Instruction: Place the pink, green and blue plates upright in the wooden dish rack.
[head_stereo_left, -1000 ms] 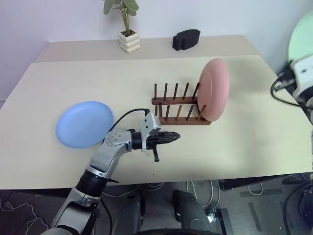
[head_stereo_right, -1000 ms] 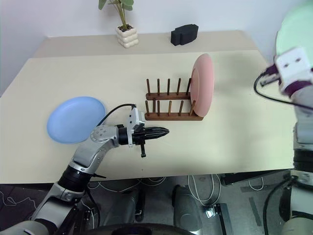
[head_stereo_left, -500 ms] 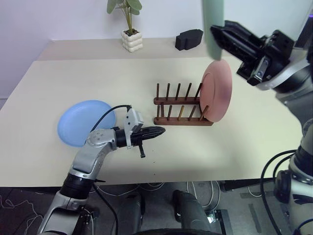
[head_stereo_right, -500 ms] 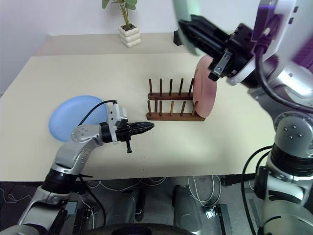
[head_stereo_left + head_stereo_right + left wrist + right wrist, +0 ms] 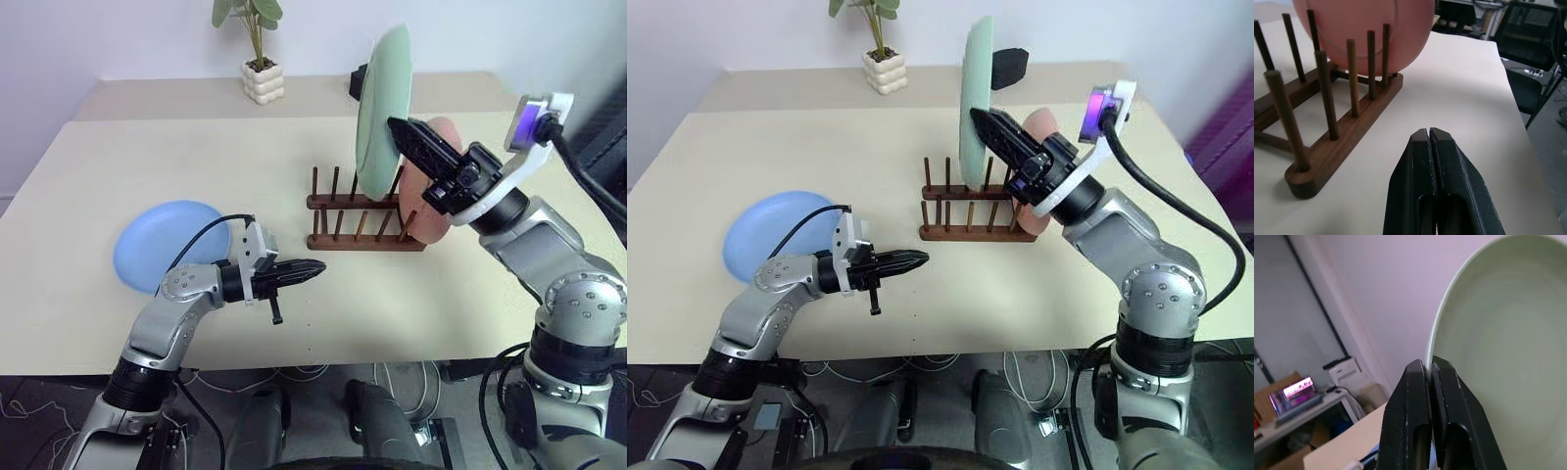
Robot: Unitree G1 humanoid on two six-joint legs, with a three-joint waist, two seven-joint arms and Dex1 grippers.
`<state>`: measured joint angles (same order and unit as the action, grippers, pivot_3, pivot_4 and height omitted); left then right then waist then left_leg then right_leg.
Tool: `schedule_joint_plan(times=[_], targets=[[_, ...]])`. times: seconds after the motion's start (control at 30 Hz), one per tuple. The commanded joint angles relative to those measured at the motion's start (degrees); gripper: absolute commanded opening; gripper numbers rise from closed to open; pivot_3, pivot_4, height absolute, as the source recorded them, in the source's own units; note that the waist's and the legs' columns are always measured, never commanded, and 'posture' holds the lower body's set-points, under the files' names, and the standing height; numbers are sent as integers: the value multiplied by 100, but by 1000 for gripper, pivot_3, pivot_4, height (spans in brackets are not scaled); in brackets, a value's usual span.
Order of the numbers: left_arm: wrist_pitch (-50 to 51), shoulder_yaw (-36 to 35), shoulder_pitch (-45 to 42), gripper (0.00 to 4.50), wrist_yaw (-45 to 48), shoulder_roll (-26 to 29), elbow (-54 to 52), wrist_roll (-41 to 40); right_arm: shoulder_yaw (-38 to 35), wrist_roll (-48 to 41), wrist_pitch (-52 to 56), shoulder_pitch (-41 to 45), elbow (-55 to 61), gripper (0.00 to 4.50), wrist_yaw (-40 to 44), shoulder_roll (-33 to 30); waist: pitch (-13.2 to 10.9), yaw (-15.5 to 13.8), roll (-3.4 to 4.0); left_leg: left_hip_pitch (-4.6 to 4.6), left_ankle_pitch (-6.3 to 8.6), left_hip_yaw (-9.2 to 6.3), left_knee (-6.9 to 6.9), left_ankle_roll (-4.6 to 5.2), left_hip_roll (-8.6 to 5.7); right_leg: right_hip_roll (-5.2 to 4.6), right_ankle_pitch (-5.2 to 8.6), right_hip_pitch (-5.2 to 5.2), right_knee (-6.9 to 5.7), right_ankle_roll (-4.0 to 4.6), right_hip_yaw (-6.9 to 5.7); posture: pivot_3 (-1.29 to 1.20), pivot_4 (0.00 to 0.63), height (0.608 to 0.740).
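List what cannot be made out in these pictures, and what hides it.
- Small black block, head view: mostly behind the pale mint green round plate.
- Salmon pink round plate, head view: partly covered by the right gripper.
- Light sky blue round plate: near edge hidden by the left arm.

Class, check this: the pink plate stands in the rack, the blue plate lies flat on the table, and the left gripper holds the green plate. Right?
Wrong arm: the right gripper holds the green plate, as the left eye view shows. The rest stands.
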<state>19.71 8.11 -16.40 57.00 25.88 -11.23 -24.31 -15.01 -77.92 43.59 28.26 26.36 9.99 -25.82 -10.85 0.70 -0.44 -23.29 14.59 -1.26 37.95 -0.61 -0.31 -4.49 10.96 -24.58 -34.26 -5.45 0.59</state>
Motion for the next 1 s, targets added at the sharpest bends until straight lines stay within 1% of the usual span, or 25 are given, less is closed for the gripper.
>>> schedule_joint_plan(times=[0.03, 0.33, 0.53, 0.8, 1.0], targets=[[-79, -43, -36, 0, 44, 14, -117, -71, -124, -196, -96, -127, 121, 42, -148, 13, 0, 2, 0, 0, 0, 0, 0, 0, 0, 2, 0, 0, 0, 0, -1, 0, 150, 736], [-272, -49, -62, 0, 14, -21, -67, 1, -20, -230, -117, -297, -10, 42, -290, 60, 0, 1, 0, 0, 0, 1, 0, 0, 1, 2, 1, -1, 1, 0, 0, 0, 150, 736], [-386, -203, -142, 0, -364, -46, -42, 154, -53, -374, -75, -240, -221, 42, -316, 58, 0, -1, 0, -1, 0, 1, 0, 1, 1, 2, 1, -1, 2, 0, 0, 0, 150, 736], [-362, -377, -164, 0, -507, 140, -43, 139, -28, -334, -45, -319, -325, 42, -251, 33, 0, 2, 0, -1, 1, 1, 0, 1, 1, 3, 1, -1, 2, 0, 0, 0, 150, 736], [-312, -384, -178, 0, -527, 159, -81, 140, -38, -340, -33, -372, -335, 42, -203, 20, 0, -3, 0, -3, 1, 2, 0, 1, 1, 2, 1, -2, 3, 0, 0, 0, 150, 736]])
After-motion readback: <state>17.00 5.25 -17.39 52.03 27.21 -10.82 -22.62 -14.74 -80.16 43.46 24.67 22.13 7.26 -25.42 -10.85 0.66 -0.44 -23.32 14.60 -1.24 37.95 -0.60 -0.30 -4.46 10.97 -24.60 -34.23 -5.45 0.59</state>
